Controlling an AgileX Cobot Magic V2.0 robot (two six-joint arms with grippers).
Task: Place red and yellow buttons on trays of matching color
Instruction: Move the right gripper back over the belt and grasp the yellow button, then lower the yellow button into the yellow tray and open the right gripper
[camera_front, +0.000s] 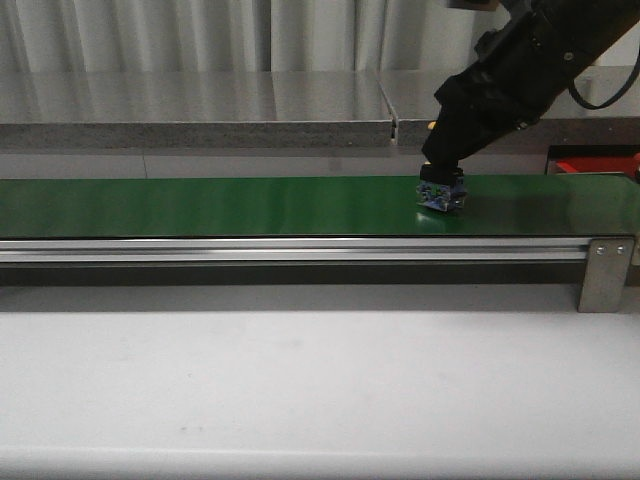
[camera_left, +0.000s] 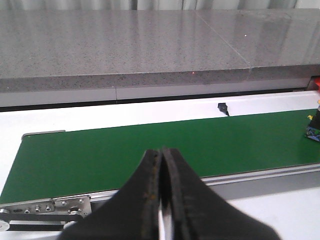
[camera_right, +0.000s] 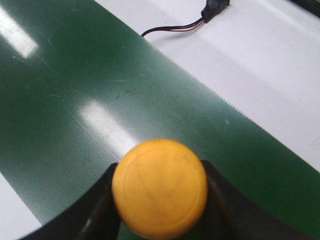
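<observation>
One yellow button (camera_right: 160, 188) clamped in the right gripper (camera_right: 159, 200) over the green belt (camera_front: 220, 205).

Left to right in the front view: the belt runs across the middle of the frame above a silver rail (camera_front: 300, 250); at centre right the black right arm (camera_front: 520, 70) reaches down from the upper right corner so its gripper meets the belt; a red tray (camera_front: 597, 163) shows at the far right edge. Seen from the right wrist, both fingers (camera_right: 95, 210) press the button's sides, a cable (camera_right: 175, 26) lying on the white surface beyond the belt. Seen from the left wrist, the left gripper (camera_left: 161, 170) has its fingers pressed together, holding nothing, at the frame's lower centre.
</observation>
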